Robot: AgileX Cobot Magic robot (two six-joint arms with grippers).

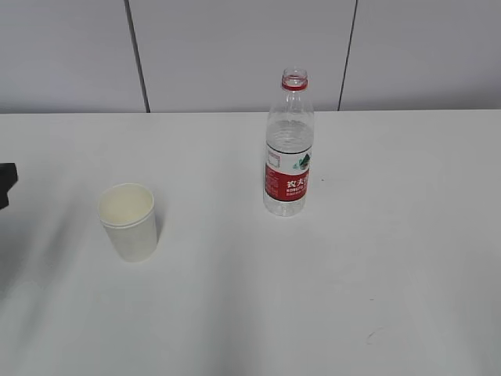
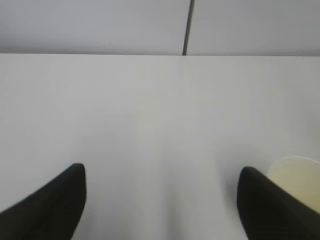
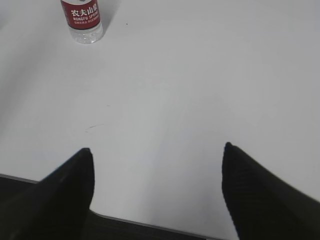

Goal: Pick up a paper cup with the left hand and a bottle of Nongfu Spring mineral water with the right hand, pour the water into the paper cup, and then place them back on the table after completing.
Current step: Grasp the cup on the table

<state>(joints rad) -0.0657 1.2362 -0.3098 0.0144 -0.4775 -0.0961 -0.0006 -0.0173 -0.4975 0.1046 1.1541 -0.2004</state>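
Exterior view: cup (image 1: 127, 222) upright on the surface (image 1: 376, 258), empty-looking, left of the bottle (image 1: 288, 149) and nearer the camera, well apart from it. Bottle upright, uncapped, red ring at the neck, red label, water (image 1: 286, 157) filling roughly the lower two thirds. Only a dark sliver of the left gripper (image 1: 6, 182) at the frame's left edge, left of the cup; right gripper not visible here. Left wrist view: left gripper (image 2: 160, 200) spread wide, nothing between the fingers, bare surface ahead; cup (image 2: 297, 180) peeking out just behind the right-hand finger, off to the side rather than between the two. Right wrist view: right gripper (image 3: 157, 192) also wide and empty, hovering near the surface's front edge; bottle (image 3: 82, 21) far off at the top left, only its lower part in frame. Task judged just begun, left reach under way, right reach still ahead. Risks from here: left gripper misaligned with the cup, so a straight advance likely to clip the rim with a finger and knock the light cup over; thin paper wall liable to crush under a hard squeeze. Open bottle prone to tip and spill if bumped during a slanted approach, and to slosh if lifted or tilted abruptly; stream likely to miss if the mouth is not brought over the cup.
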